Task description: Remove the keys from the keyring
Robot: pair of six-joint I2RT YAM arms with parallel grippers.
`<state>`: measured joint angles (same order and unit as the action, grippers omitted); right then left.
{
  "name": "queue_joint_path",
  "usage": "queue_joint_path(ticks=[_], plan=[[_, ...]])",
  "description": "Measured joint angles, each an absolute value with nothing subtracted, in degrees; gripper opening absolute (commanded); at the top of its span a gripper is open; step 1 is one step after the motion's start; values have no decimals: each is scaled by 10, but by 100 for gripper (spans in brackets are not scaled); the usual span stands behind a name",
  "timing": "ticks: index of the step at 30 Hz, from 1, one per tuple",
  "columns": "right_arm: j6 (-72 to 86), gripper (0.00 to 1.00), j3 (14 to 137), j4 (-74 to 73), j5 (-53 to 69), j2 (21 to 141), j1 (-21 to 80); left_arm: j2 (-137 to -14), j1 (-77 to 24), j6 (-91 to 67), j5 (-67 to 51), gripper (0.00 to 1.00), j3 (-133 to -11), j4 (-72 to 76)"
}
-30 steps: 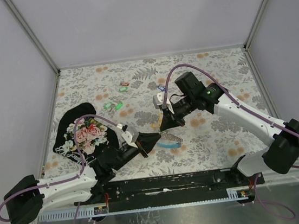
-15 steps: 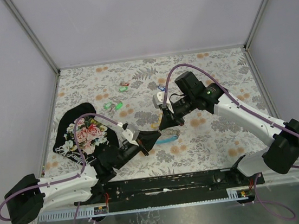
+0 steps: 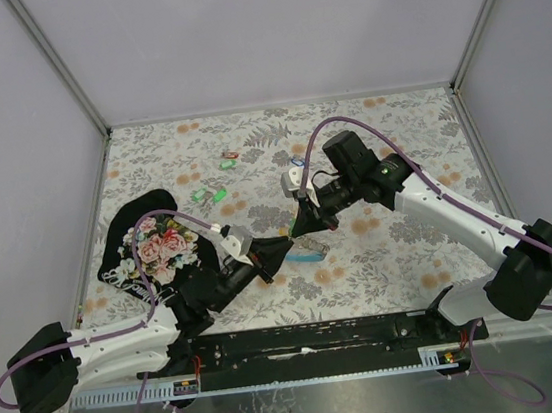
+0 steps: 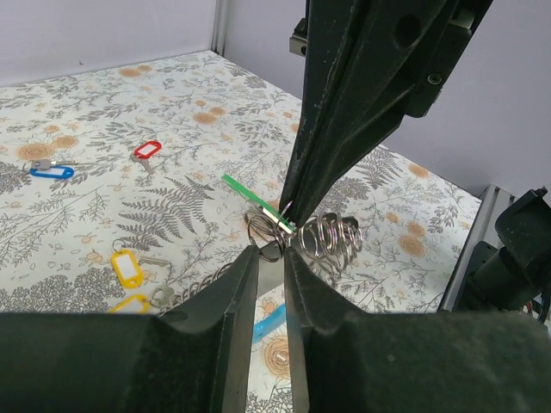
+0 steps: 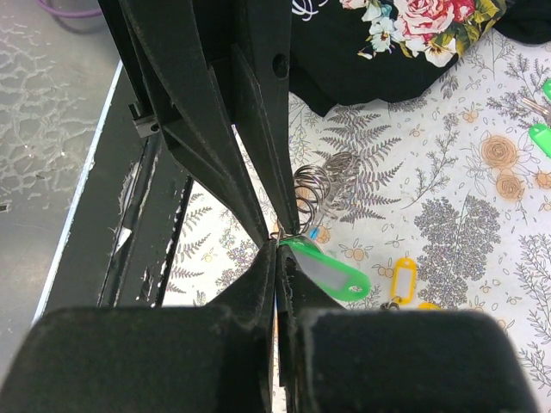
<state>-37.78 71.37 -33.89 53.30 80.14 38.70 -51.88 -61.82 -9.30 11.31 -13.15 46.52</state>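
Note:
The keyring is a floppy grey coiled loop with a blue section; it also shows in the top view and the right wrist view. The green key tag hangs at my right fingertips and shows edge-on in the left wrist view. My right gripper is shut on the tag's small metal piece. My left gripper is nearly shut, nipping a small metal ring on the keyring. Both tips meet well above the table, left and right.
A black floral cloth lies at the left. Loose tags lie on the floral table: red, blue, yellow, more green ones further back. The enclosure walls stand close on three sides.
Both grippers have shifted only very slightly. The keyring has moved with them.

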Motion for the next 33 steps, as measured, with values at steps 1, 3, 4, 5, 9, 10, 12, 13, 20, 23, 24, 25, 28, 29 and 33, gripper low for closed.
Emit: queue_joint_path(ticks=[1,3,4,5,9,10,12,13,20,23,24,25,28,29,33], plan=[[-376,0,714,-338,532,801,387,-519,-618,-93,114,18,-131,465],[-374,0,714,-338,531,801,387,-519,-618,-94,115,18,-131,465],[-373,0,714,-337,530,801,387,-519,-618,-95,115,18,-131,465],[-372,0,714,-337,530,801,387,-519,-618,-95,115,18,-131,466],[-368,0,712,-334,529,801,387,-519,-618,-96,115,10,-131,466],[-368,0,711,-334,529,801,387,-519,-618,-96,115,5,-131,465],[-367,0,710,-332,526,801,387,-519,-618,-98,115,0,-131,466],[-367,0,709,-331,524,801,387,-519,-618,-99,114,0,-131,466],[-367,0,707,-329,514,801,387,-517,-618,-100,114,0,-134,455],[-374,0,707,-333,500,801,391,-517,-618,-96,114,0,-152,420],[-376,0,707,-334,496,801,394,-517,-618,-93,114,0,-159,404],[-381,0,707,-338,485,801,396,-517,-618,-91,114,0,-164,391],[-394,0,708,-346,463,801,410,-516,-618,-82,113,0,-188,333],[-400,0,708,-349,455,801,415,-516,-618,-79,113,0,-196,314],[-416,0,709,-359,431,800,430,-516,-618,-65,110,0,-223,251]])
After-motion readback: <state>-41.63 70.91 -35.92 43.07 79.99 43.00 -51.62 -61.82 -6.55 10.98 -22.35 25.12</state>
